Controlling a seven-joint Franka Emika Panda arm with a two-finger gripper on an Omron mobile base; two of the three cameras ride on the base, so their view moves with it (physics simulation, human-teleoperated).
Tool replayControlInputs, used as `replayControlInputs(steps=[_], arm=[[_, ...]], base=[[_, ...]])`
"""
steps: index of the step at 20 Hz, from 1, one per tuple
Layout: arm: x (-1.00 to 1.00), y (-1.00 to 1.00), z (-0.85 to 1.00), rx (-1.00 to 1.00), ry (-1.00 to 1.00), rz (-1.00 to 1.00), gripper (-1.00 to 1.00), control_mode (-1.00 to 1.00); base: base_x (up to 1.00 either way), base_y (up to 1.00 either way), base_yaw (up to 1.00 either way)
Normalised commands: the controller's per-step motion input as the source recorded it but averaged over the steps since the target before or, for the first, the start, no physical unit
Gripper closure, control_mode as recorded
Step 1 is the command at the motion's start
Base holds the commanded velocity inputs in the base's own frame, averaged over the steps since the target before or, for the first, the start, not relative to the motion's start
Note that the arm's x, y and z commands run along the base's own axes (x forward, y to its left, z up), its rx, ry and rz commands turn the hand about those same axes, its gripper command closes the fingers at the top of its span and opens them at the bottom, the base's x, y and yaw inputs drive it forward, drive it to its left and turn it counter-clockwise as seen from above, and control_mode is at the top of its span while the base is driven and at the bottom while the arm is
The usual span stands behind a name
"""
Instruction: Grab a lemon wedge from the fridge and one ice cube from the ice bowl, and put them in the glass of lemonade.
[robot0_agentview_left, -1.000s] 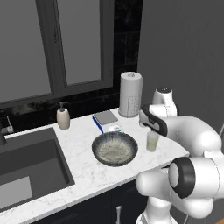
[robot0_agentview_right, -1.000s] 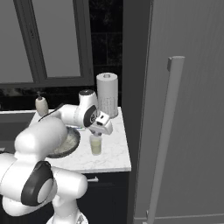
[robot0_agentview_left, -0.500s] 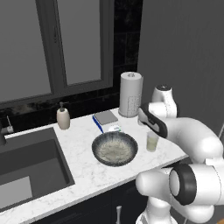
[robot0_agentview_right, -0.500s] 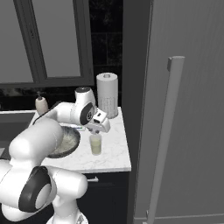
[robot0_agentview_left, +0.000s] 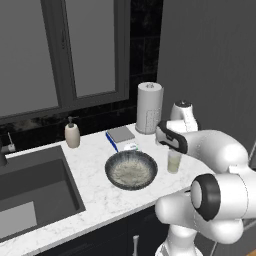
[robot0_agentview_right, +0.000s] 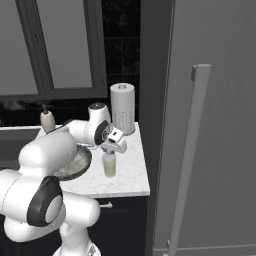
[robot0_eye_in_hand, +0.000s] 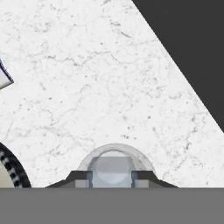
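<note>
Gripper (robot0_agentview_right: 111, 150) directly above glass of lemonade (robot0_agentview_right: 109, 164), near right end of marble counter (robot0_agentview_left: 95, 195). Hand view: fingertips pinch 1 pale translucent block, prob ice cube (robot0_eye_in_hand: 113, 170), over glass rim. Ice bowl (robot0_agentview_left: 131, 169) just left of glass, contents too blurred to count. Fridge (robot0_agentview_right: 200, 125) at right, door closed. Judgement: ice step nearly done, release left. Can't tell if lemon wedge already in glass; if not, fridge trip remains.

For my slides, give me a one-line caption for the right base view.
Franka arm holds its gripper just above the glass of lemonade on the marble counter, between the ice bowl and the closed fridge.
</note>
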Motion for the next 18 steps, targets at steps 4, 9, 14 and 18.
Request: replayControlInputs(steps=[4, 9, 14, 18], arm=[[-0.08, 0.00, -0.05, 0.00, 0.00, -0.03, 1.00, -1.00], [-0.04, 0.00, 0.00, 0.00, -0.05, 0.00, 1.00, -1.00], [-0.35, 0.00, 0.00, 0.00, -0.07, 0.00, 1.00, -1.00], [0.01, 0.00, 0.00, 0.00, -0.01, 0.00, 1.00, -1.00]], base=[[0.00, 0.00, 0.00], [0.00, 0.00, 0.00], [0.00, 0.00, 0.00], [0.00, 0.00, 0.00]])
